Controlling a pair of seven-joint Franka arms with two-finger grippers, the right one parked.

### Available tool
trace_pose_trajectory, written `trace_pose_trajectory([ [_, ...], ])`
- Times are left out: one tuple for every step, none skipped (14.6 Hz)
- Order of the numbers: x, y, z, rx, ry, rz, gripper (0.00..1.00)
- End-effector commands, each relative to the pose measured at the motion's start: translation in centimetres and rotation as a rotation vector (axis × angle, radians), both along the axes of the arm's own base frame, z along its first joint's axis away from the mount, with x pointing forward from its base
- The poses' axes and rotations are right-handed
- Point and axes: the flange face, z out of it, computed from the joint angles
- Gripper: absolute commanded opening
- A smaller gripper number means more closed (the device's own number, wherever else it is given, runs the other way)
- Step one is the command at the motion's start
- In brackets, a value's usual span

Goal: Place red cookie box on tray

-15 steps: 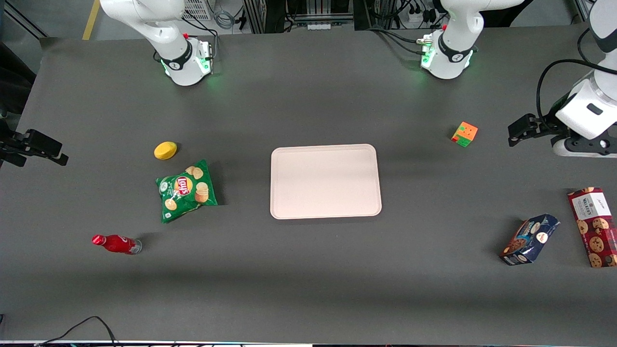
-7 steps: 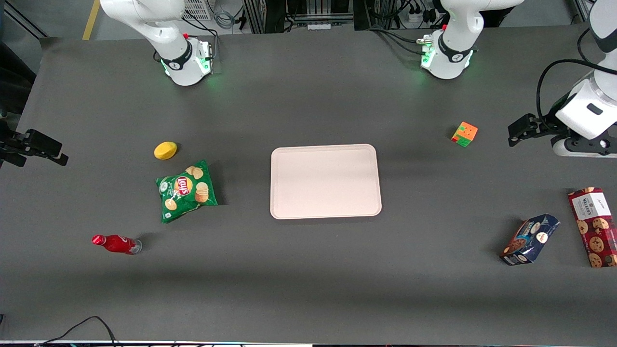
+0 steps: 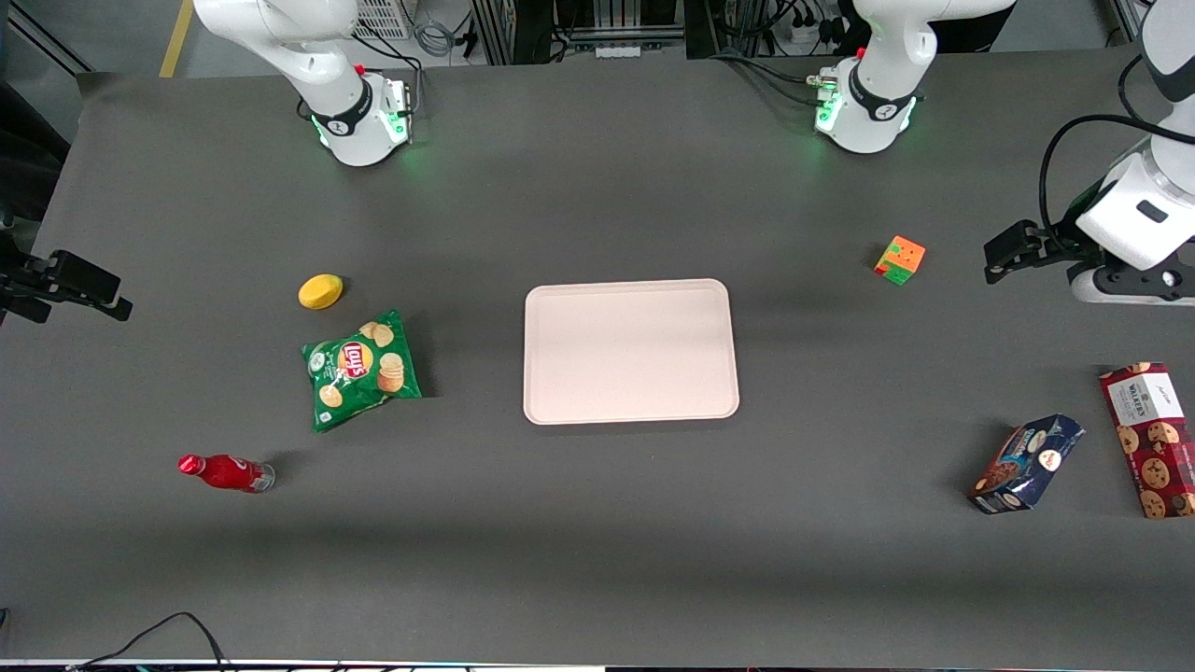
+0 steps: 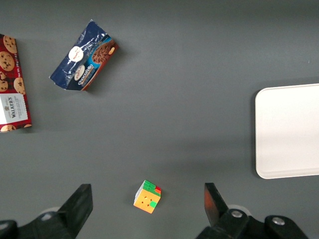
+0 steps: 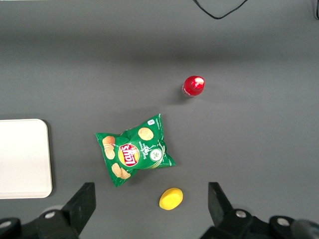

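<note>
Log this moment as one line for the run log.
gripper: open, empty, high above cube | red cookie box: on table, untouched | tray: nothing on it | stage: before approach

Red cookie box (image 4: pixel 12 84): one long side cut off by frame edge. Tray (image 4: pixel 289 132): partly cropped. Gripper (image 4: pixel 147 206): fingertips visible wide apart above the cube (image 4: pixel 147 196), body apparently out of frame.
</note>
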Motion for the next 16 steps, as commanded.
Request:
trace_pose_trajectory([
  [0.1, 2.6, 0.7, 0.011, 0.000, 0.031, 1.00],
  [0.1, 3.9, 0.6, 0.011, 0.003, 0.034, 1.00],
  [0.2, 5.2, 0.3, 0.016, 0.010, 0.005, 1.00],
  [0.3, 7.1, -0.1, 0.022, 0.015, -0.013, 1.00],
  [0.5, 9.2, -0.7, 0.026, 0.020, -0.025, 1.00],
  [0.6, 11.2, -1.1, 0.029, 0.018, -0.046, 1.00],
  [0.7, 13.6, -1.6, 0.030, 0.015, -0.072, 1.00],
  [0.9, 15.7, -2.2, 0.034, 0.005, -0.106, 1.00],
  [1.0, 18.0, -2.8, 0.041, -0.001, -0.134, 1.00],
  [1.1, 20.3, -3.4, 0.053, -0.014, -0.167, 1.00],
  [1.3, 22.4, -4.0, 0.065, -0.020, -0.197, 1.00],
  [1.7, 24.2, -5.1, 0.077, -0.015, -0.213, 1.00],
  [2.1, 26.0, -5.8, 0.095, -0.020, -0.218, 1.00],
  [2.8, 27.1, -6.4, 0.115, -0.032, -0.243, 1.00],
  [3.5, 28.8, -7.7, 0.121, -0.035, -0.257, 1.00],
  [3.8, 30.8, -8.8, 0.130, -0.033, -0.255, 1.00],
])
